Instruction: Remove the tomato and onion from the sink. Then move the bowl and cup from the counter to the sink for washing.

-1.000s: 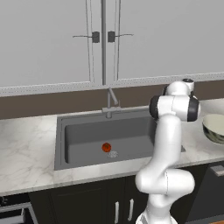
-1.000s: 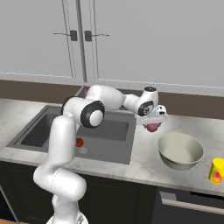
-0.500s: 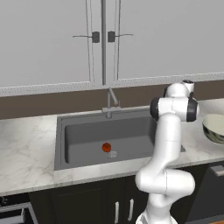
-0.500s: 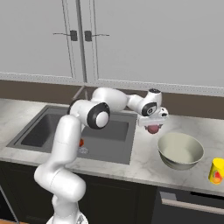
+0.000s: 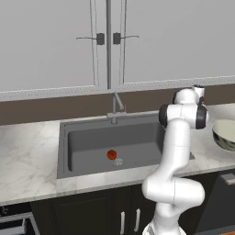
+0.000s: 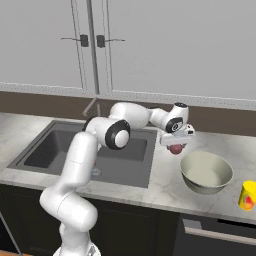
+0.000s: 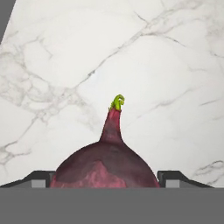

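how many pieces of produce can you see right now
2. The tomato lies in the sink near the drain. The onion sits between the gripper fingers above the counter, left of the bowl.

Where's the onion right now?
The onion sits between the gripper fingers, over the marble counter just right of the sink and left of the bowl, in the right base view.

White upper cabinet doors (image 5: 96, 46) with dark handles (image 6: 90, 40), brown backsplash (image 5: 50, 110), dark lower cabinets (image 6: 215, 235)
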Available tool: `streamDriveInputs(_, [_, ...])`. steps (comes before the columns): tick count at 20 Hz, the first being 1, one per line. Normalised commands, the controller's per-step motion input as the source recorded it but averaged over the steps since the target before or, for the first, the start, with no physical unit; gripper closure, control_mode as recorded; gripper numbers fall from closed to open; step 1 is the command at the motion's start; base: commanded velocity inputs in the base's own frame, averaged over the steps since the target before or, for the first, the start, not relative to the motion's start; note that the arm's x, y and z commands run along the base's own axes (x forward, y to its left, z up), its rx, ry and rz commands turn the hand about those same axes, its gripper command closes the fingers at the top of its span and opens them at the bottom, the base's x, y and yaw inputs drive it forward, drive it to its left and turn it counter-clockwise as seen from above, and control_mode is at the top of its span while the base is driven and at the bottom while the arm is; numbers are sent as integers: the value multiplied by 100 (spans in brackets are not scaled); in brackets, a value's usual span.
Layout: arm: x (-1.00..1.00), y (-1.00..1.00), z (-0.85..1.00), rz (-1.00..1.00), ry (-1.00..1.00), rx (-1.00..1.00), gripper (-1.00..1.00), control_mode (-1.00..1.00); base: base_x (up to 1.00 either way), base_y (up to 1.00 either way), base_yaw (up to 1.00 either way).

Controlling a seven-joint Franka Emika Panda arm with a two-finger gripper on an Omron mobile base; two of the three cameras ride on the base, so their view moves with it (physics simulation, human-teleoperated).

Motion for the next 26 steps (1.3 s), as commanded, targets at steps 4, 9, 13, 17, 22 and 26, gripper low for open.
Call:
streamDriveInputs(4, [11,-3,-20,4,5,2,100,-100,0,0,0])
streamDriveInputs(9, [6,-3,-21,2,4,0,-100,-100,0,0,0])
streamDriveInputs(13, [0,-3,-21,0,9,0,-100,-100,0,0,0])
streamDriveInputs(17, [-2,-5,-10,0,8,0,-100,-100,0,0,0])
streamDriveInputs(22, [-12,-5,0,0,6,2,-100,-100,0,0,0])
streamDriveInputs(26, [-16,-2,4,0,5,2,-100,-100,0,0,0])
